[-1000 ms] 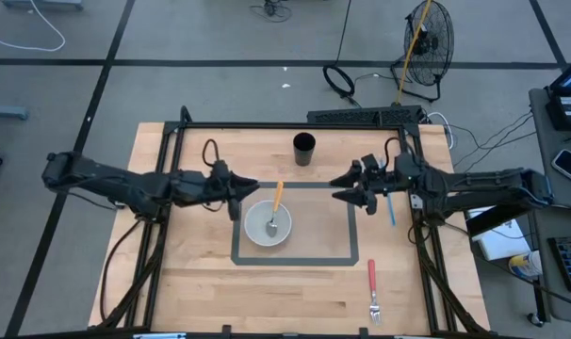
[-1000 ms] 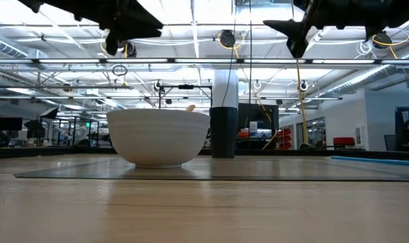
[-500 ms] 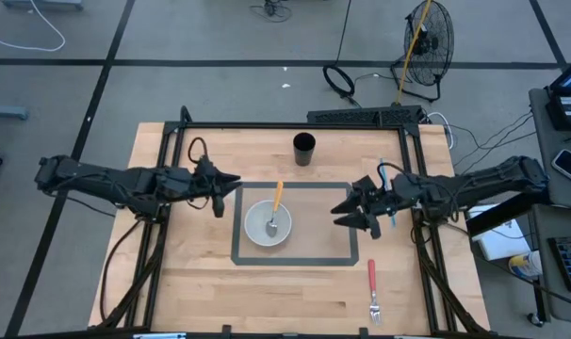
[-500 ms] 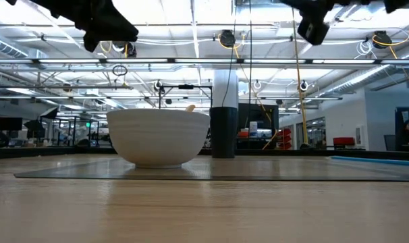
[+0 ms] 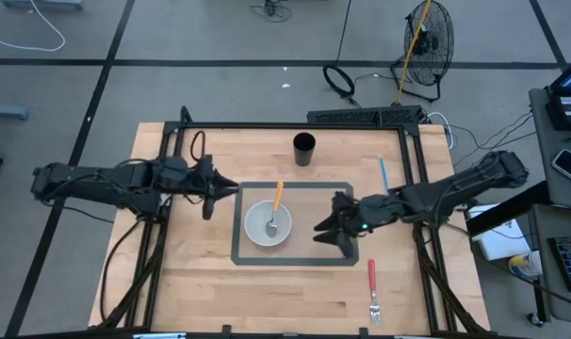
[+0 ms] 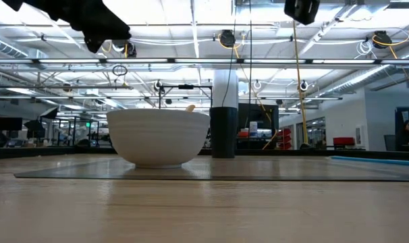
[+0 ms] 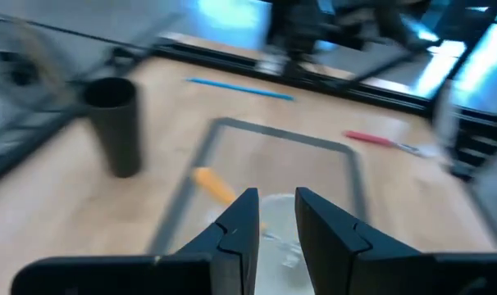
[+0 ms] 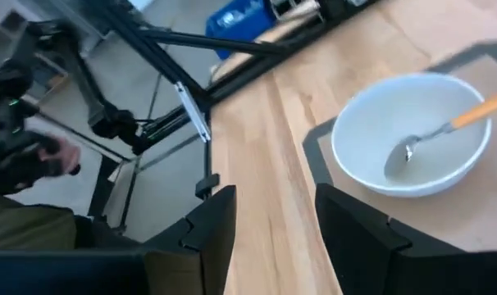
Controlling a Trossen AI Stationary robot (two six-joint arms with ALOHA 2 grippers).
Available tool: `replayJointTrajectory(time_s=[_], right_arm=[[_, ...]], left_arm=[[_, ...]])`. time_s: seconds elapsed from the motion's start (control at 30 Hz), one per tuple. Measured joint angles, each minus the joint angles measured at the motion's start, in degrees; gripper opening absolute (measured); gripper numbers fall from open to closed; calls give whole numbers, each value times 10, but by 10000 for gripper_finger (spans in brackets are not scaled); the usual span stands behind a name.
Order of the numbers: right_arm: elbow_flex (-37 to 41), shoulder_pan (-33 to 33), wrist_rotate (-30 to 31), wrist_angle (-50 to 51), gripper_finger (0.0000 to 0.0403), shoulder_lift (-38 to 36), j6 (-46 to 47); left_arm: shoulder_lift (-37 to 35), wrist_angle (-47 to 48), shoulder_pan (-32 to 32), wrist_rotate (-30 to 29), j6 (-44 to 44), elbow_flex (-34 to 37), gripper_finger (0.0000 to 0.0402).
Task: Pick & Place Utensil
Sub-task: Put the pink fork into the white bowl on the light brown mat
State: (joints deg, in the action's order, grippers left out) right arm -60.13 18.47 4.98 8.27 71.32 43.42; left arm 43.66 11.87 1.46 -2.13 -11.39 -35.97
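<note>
**Spoon in the bowl, other utensils on the table**

A white bowl [image 5: 268,224] is seen on the left part of a grey-edged mat [image 5: 295,223] on the wooden table [image 5: 201,282]. An orange-handled spoon [image 5: 275,207] is laid in the bowl, with its handle leaning on the far rim. A red-handled fork [image 5: 372,288] is left flat on the wood near the front edge, to the right of the mat. A blue utensil [image 5: 382,171] is laid near the right side, well apart from the bowl. A black cup [image 5: 303,148] is stood upright behind the mat.

The left gripper [image 5: 214,188] is held in the air left of the bowl, with only a narrow gap between its fingers and nothing in it. The right gripper [image 5: 329,226] is held above the mat's right part, its fingers partly open and empty.
</note>
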Motion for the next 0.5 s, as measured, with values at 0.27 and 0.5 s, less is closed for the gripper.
replayJointTrajectory(time_s=[0.27, 0.5], right_arm=[[-81, 49, 158, 107, 162, 66, 91], [-125, 83, 222, 265, 162, 80, 185]], left_arm=[[1, 34, 45, 194, 42, 0, 85], [-1, 47, 66, 201, 5, 0, 85]])
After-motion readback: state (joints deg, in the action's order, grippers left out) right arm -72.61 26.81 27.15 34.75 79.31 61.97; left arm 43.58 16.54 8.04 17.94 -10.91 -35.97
